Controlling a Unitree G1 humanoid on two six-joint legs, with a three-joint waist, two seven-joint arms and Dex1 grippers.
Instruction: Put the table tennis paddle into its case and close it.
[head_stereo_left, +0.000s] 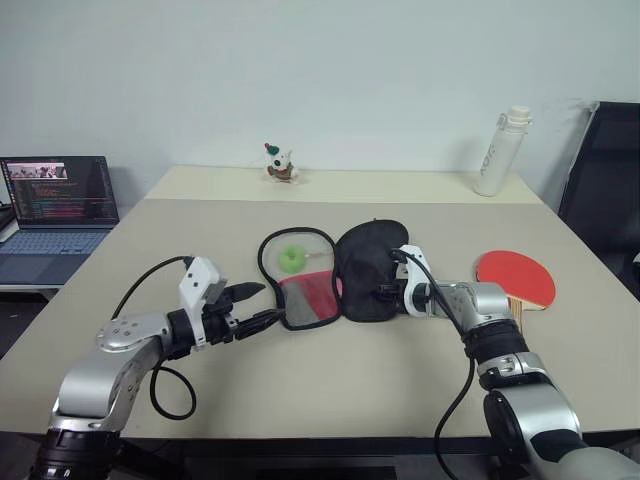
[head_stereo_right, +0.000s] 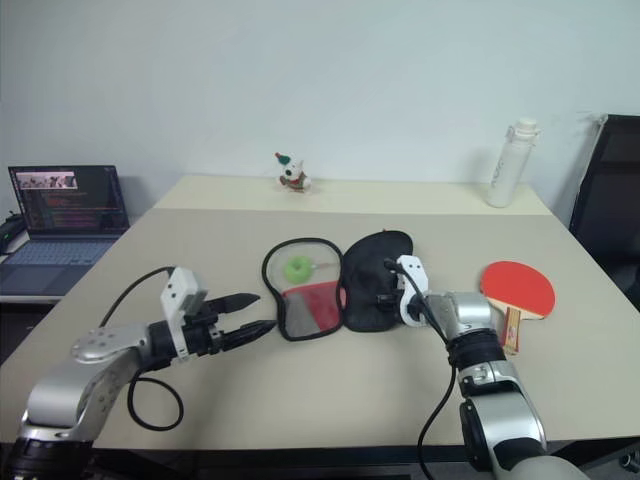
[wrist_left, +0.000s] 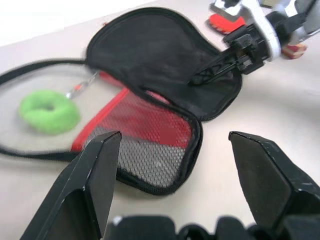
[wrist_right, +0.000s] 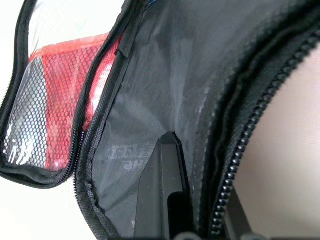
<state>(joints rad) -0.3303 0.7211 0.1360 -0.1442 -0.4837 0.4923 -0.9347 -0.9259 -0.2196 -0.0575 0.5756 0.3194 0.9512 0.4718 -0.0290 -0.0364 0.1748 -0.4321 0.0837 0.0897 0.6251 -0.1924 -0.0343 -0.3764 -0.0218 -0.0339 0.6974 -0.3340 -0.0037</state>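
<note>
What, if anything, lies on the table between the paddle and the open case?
Only the right gripper, shut on the case flap at its paddle-side edge. The paddle lies on bare table beyond it.

The left gripper (head_stereo_left: 262, 304) is hovering with fingers spread wide; the right gripper (head_stereo_left: 381, 293) is pinching the case (head_stereo_left: 370, 268) edge.

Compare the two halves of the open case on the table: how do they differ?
The case's left half lies flat, showing a clear window, red fabric and mesh, with a green ring on it. The case's right half is plain black, and the right gripper has shut on its edge. Both share a black zip border.
</note>
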